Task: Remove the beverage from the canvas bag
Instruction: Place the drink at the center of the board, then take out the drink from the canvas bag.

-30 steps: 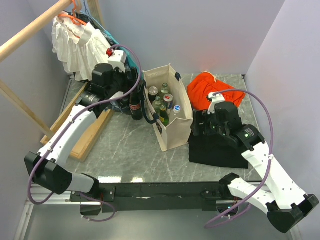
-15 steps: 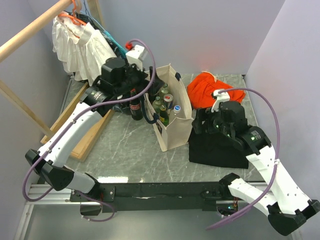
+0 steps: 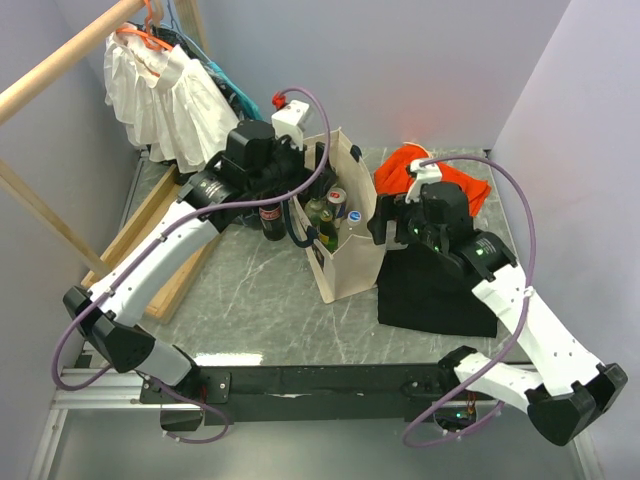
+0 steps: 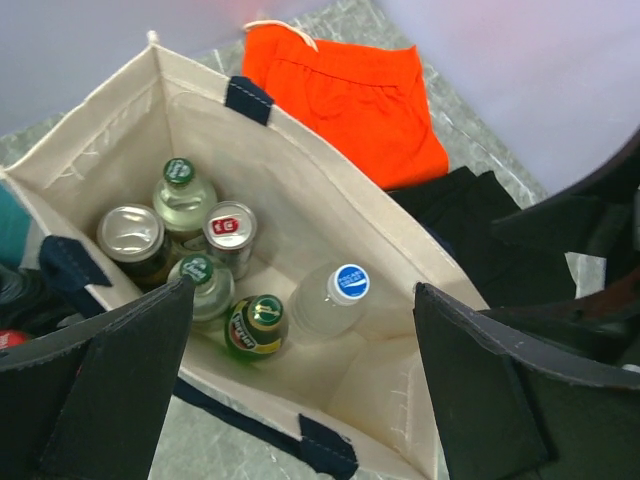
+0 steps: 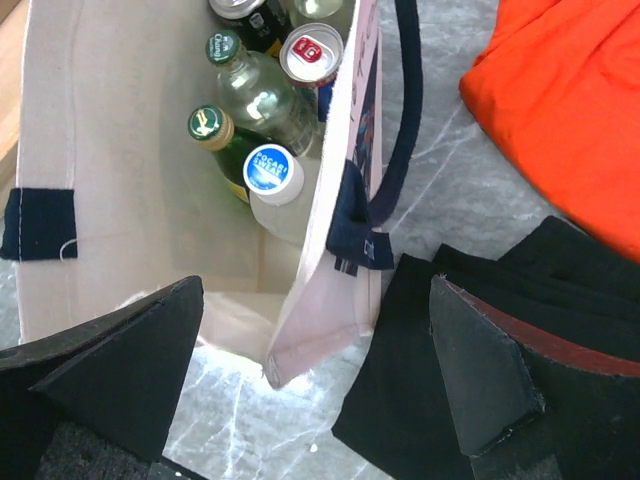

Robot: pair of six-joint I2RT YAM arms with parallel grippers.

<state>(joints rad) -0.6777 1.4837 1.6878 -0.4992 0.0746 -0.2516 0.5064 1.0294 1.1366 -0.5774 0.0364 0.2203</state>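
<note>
Likely light, slick: pinch clear blue-capped plastic bottle [image 4: 322, 308] below cap, left end effector [image 4: 300, 300] and right end effector [image 5: 315, 290] spread wide, empty.

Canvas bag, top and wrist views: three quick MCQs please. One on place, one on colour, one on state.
1. Where is the orange cloth relative to the canvas bag?
A. inside it
B. on the table beside it, outside
C. hung on a wooden rail

2. What colour is the cap of the clear bottle nearest the bag's empty end?
A. red
B. blue
C. yellow

3. How is the left gripper?
A. shut on a bottle
B. shut on a bag handle
C. open above the bag

Key:
1 B, the cloth lies past the bag's wall, not in it.
2 B, the left wrist view shows a blue cap with white print.
3 C, its fingers stand wide apart over the bag's mouth, gripping nothing.
</note>
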